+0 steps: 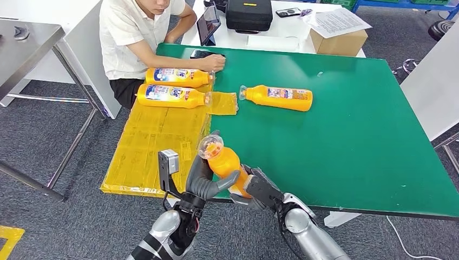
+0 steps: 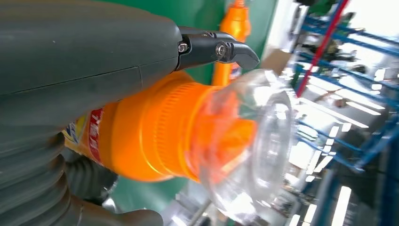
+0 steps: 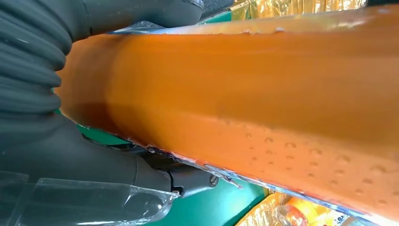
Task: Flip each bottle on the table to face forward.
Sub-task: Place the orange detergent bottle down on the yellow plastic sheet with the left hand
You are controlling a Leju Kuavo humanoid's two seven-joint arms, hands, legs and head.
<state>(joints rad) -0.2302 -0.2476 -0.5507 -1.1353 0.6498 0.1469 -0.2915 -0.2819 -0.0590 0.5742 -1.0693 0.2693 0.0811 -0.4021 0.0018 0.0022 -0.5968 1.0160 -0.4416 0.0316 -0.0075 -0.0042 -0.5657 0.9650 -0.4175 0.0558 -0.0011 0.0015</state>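
Note:
An orange bottle (image 1: 226, 162) with a clear cap (image 1: 210, 146) is lifted over the near edge of the green table (image 1: 352, 141), cap pointing away from me. My left hand (image 1: 204, 179) grips its neck end (image 2: 155, 136), and my right hand (image 1: 260, 189) holds its lower body (image 3: 244, 103). Another orange bottle (image 1: 280, 98) lies on its side mid-table with its label up. Two more labelled bottles (image 1: 173, 96) (image 1: 178, 76) lie side by side on the yellow sheet (image 1: 157, 146) at the left.
A person in a white shirt (image 1: 135, 38) sits at the far left corner, one hand (image 1: 212, 63) on a phone by the upper bottle. A cardboard box (image 1: 338, 40), a black case (image 1: 249, 14) and a tablet (image 1: 208, 24) stand on the white desk behind.

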